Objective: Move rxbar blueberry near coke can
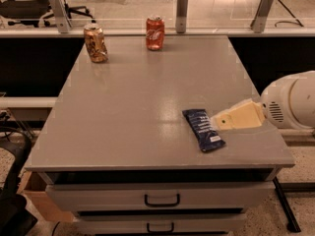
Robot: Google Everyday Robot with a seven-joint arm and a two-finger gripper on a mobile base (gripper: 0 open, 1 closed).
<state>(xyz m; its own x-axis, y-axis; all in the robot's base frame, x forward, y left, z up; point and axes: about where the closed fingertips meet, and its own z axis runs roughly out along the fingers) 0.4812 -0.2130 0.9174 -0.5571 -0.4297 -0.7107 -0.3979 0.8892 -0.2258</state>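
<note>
Grey, flat worktop [138, 97] carries three items. Item one: a dark navy-blue snack bar wrapper [203, 130], flat and oblong with small white print. It lies near the front right corner, its long axis running from rear-left to front-right and its lower end close to the front edge. Item two: a red soda can with white script and a silver top [154, 33], upright at the rear edge near the middle. Item three: a gold-brown patterned can [95, 43], upright near the rear left corner, beside the red soda can but apart from it. The wrapper is well apart from the red soda can, with most of the worktop's depth between them. The cream-coloured, wedge-shaped hand [219, 120] reaches in from the right, low over the worktop. Its narrow tip is just beside the wrapper's right long edge; contact cannot be confirmed. Whether the hand is apart or together cannot be told, and nothing is seen clamped in it. A white rounded arm housing [293, 101] sits behind the hand at the worktop's right side. Two pale drawers with dark handles [162, 199] sit below the front edge.
</note>
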